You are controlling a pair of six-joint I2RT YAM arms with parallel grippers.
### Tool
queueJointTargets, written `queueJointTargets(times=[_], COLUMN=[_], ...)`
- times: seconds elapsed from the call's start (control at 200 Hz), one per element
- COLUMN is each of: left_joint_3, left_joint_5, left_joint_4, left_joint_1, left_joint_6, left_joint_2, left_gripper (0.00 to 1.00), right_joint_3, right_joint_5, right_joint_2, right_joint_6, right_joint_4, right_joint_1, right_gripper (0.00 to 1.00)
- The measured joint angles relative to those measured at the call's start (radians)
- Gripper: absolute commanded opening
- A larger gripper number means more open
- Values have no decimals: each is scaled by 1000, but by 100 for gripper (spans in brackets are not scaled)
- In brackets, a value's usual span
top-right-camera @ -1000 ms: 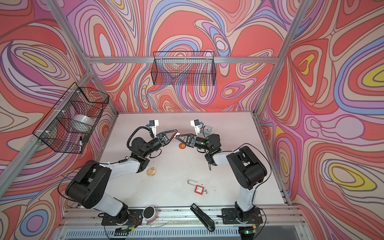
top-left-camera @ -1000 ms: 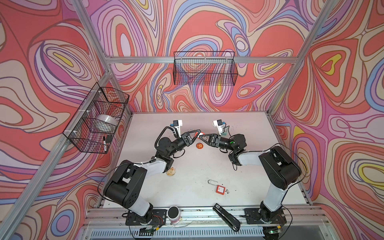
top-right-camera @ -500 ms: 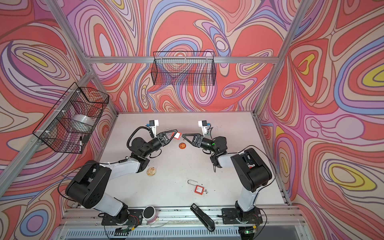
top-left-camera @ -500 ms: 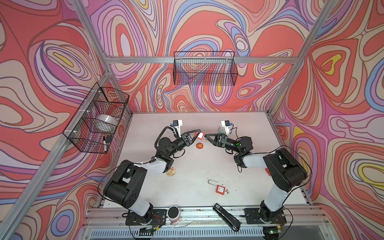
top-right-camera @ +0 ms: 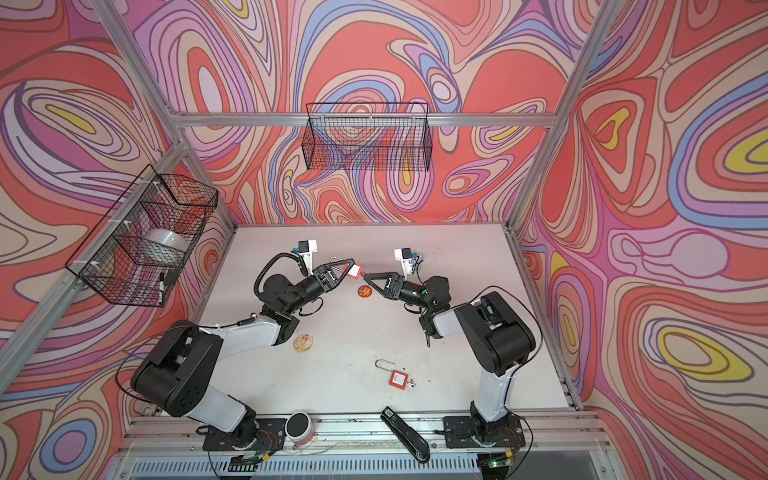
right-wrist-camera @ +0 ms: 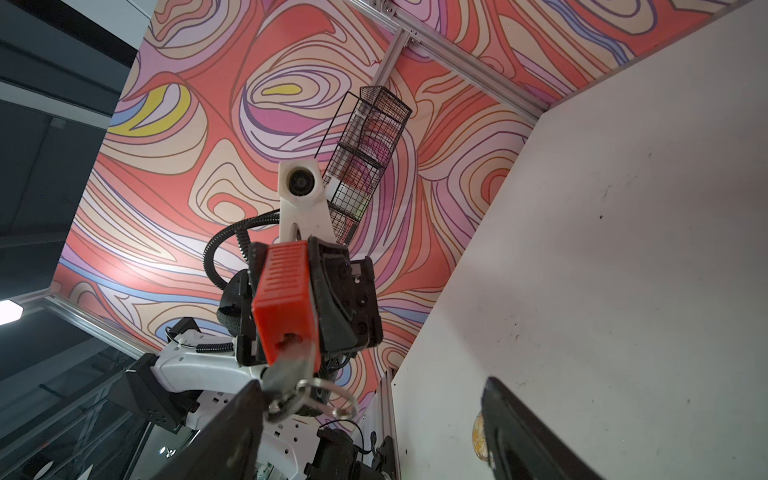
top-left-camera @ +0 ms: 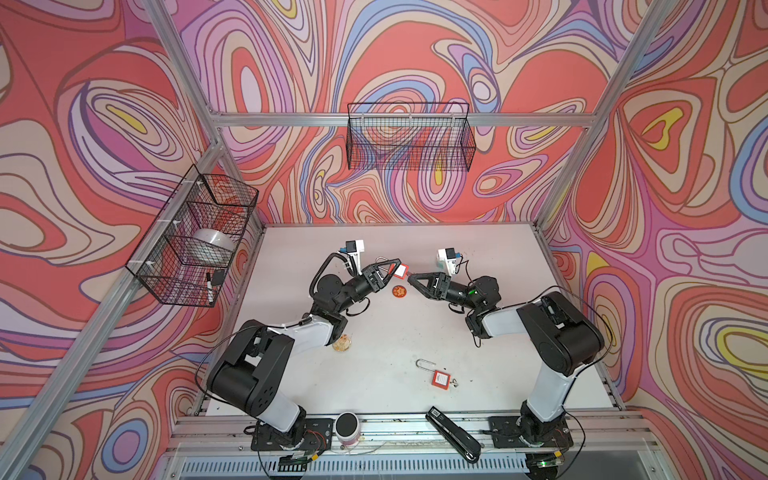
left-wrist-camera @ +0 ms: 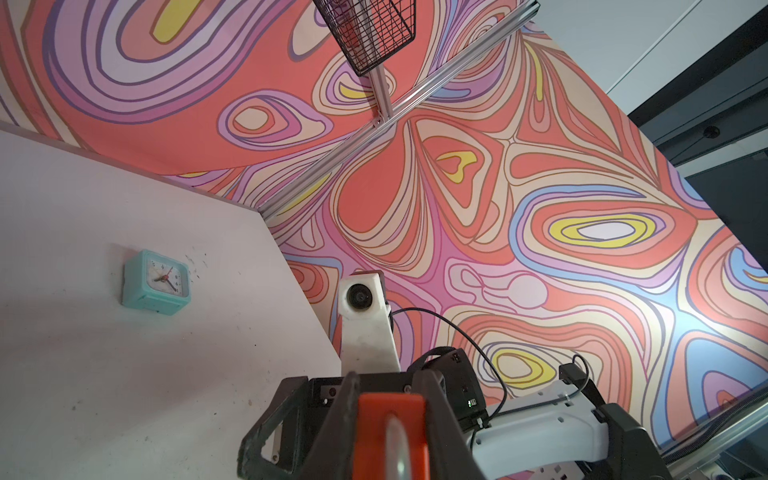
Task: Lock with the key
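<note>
- Two wire containers hang on the patterned walls: a long black wire basket (top-left-camera: 409, 154) on the back wall and a black compartmented wire basket (top-left-camera: 166, 270) on the side wall.
- The side basket's middle compartment holds a white roll (top-left-camera: 212, 244). The compartment nearest the front holds a black-and-white marker pen (top-left-camera: 210, 289).
- The left gripper (top-left-camera: 394, 269) holds a red plastic padlock (right-wrist-camera: 284, 299) in the air above the white tabletop (top-left-camera: 478, 249), its jaws closed narrowly on the body's sides.
- The padlock has a ribbed red face. A silver key (right-wrist-camera: 291, 365) sticks out of the keyhole in its end, and a metal split ring (right-wrist-camera: 332, 399) hangs from the key.
- The right gripper (top-left-camera: 410, 280) faces it with jaws spread wide, gripping nothing. The key sits just beside one finger, but I cannot tell if they touch.
- A second red padlock with a silver shackle (top-left-camera: 441, 378) lies on the tabletop near the front, well apart.
</note>
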Motion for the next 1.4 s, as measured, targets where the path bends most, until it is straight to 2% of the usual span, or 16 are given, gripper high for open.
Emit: queueJointTargets(times=[0.24, 0.451, 0.581, 0.661, 0.726, 0.816, 0.946, 1.252, 1.402], left_joint_3=[-3, -6, -6, -6, -6, -6, -6, -6, -6], left_joint_5=[-8, -8, -3, 1, 1, 1, 1, 2, 2], left_joint_4=[-22, -13, -5, -2, 2, 2, 2, 3, 3], left_joint_1=[1, 1, 1, 1, 1, 1, 1, 1, 1], left_joint_6=[5, 3, 0, 0, -1, -5, -8, -8, -8], left_joint_2=[0, 0, 0, 0, 0, 0, 0, 0, 0], left_gripper=[0, 0, 0, 0, 0, 0, 0, 0, 0], right_joint_3=[-12, -27, -39, -39, -35, -12, 45, 84, 86], right_joint_5=[24, 96, 92, 72, 49, 13, -46, -133, -153], right_joint_2=[-18, -192, -276, -297, -299, -293, -252, -130, -122], right_joint_6=[-106, -322, -392, -411, -418, -420, -383, -196, -168], right_joint_4=[-99, -375, -477, -514, -534, -565, -521, -277, -238], right_joint_1=[1, -2, -26, -56, -75, -89, -88, -75, -47], right_gripper=[82, 85, 85, 82, 76, 63, 48, 35, 28])
